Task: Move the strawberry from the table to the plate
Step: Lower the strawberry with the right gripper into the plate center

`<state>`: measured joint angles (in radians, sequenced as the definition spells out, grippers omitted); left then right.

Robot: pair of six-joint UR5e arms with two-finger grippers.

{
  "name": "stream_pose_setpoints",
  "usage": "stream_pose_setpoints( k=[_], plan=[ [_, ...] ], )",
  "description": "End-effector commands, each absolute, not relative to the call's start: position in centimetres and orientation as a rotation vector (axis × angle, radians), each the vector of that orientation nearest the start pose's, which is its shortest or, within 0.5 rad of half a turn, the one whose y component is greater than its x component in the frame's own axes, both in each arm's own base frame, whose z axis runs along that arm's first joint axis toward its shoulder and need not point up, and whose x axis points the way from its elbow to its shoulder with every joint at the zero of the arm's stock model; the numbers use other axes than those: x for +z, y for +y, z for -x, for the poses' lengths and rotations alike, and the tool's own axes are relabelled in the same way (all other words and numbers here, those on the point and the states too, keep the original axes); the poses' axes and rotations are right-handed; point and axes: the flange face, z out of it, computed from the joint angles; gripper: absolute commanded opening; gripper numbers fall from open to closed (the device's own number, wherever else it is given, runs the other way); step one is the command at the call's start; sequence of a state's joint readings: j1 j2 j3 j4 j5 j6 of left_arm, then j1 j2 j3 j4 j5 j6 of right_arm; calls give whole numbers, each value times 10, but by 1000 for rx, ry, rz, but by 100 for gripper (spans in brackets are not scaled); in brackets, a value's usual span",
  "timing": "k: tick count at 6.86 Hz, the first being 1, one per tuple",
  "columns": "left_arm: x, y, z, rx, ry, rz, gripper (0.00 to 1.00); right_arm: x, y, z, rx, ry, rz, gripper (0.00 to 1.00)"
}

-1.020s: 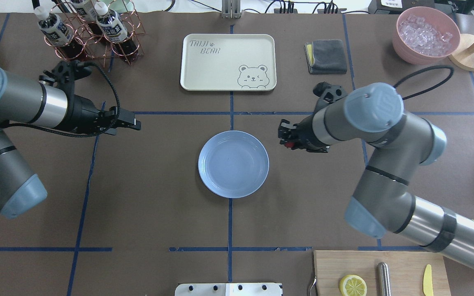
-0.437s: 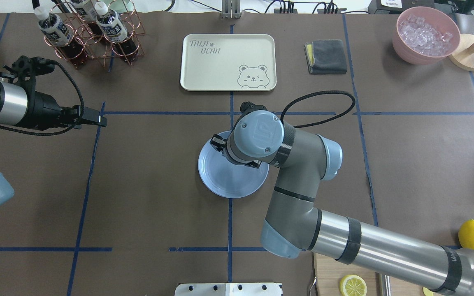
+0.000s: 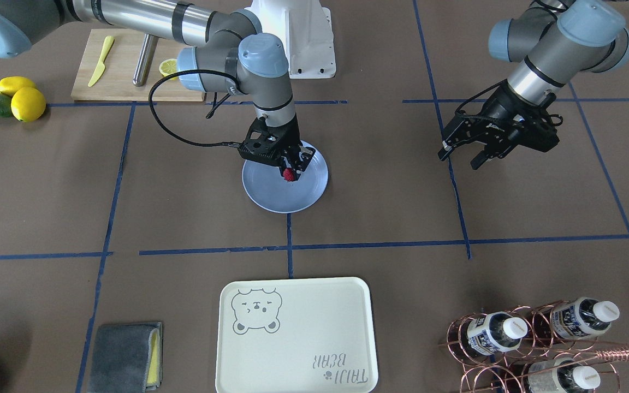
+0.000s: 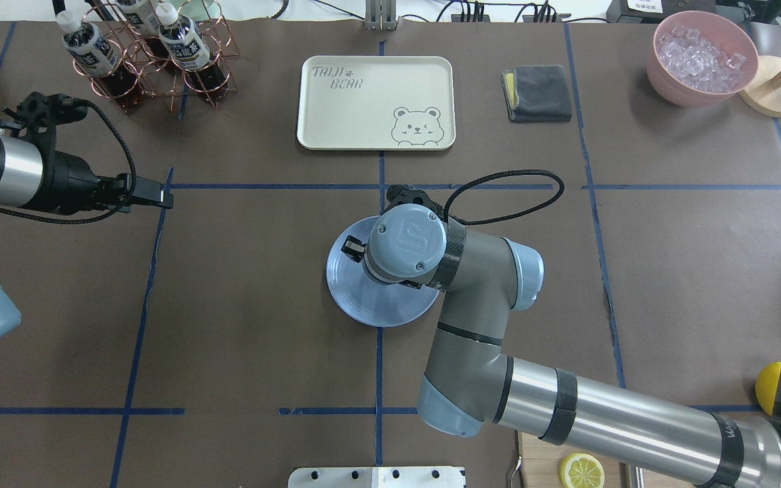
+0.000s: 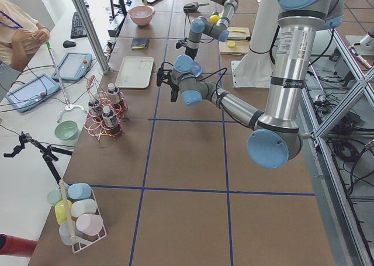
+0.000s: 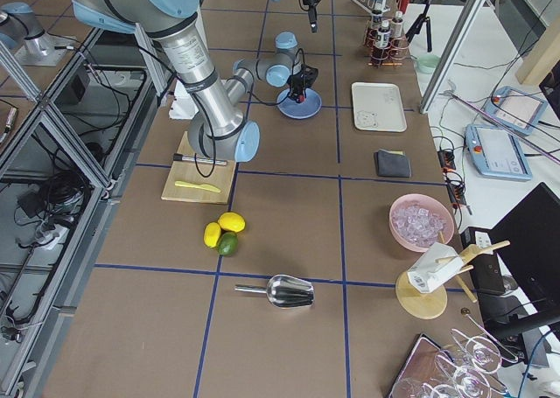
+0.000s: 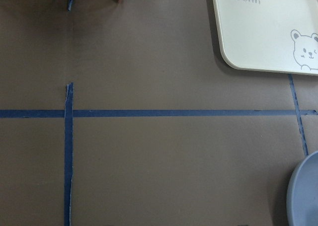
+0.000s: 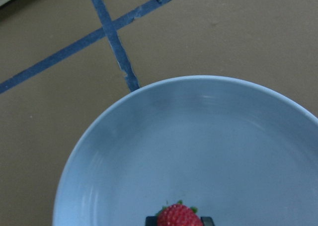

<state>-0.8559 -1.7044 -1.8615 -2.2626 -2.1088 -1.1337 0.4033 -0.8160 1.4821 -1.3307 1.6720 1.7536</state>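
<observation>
- Cream tray (image 4: 377,102): lies on the table (image 4: 228,305) beyond the plate and bears the printed words "TAIJI BEAR" with a paw mark, plus a line drawing of a bear's face in one corner (in the front-facing view the lettering reads upside down).
- Bottles (image 4: 184,41): stand white-capped in a copper wire rack (image 4: 160,74); each carries a white label with dark print, too small to read.
- Right gripper (image 3: 291,168): points down over the light-blue plate (image 4: 356,301), its fingers clamped on the strawberry (image 3: 290,174).
- Strawberry: red, held between the fingertips above the plate's inner surface, as the right wrist view shows; whether it touches the glaze cannot be told.
- Left gripper (image 3: 459,160): hangs above the bare table well to the plate's side, fingers apart and holding nothing.
- Change over one second: the right gripper, then beside the plate over the bare table with the berry already in its grip, now stands over the plate; the left arm has drawn back from the plate.
- Change over the last 0.4 s: the right wrist has shifted only slightly over the plate; the left gripper is almost unmoved.
</observation>
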Motion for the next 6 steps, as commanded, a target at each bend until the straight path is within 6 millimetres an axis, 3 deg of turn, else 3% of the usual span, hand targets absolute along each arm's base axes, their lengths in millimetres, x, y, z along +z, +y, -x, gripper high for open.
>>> stream_pose_setpoints(
  k=[1, 6],
  plan=[
    [370, -458, -288, -69, 1153, -272, 88, 219, -401, 634, 493, -904, -6, 0],
    [371, -457, -288, -71, 1152, -270, 88, 218, -401, 633, 491, -907, -7, 0]
  ],
)
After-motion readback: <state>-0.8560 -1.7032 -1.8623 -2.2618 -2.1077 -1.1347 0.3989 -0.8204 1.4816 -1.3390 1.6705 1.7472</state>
